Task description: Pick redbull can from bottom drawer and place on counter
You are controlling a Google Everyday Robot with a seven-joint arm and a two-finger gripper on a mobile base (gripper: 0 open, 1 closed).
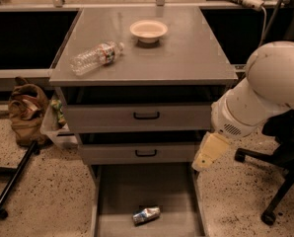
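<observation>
Silver-blue redbull can (146,215) lies in the bottom drawer (132,189) — gripper (205,159) hovers above-right, grip state unclear.

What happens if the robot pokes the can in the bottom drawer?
Lying sideways on the grey drawer's flat floor, the small silver-blue can probably rolls. It looks slim, so likely light. The cream gripper hangs beside the middle drawer.

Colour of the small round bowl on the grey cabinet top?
Cream-white bowl, clearest in the camera view; the pale gripper hangs beside the grey middle drawer.
</observation>
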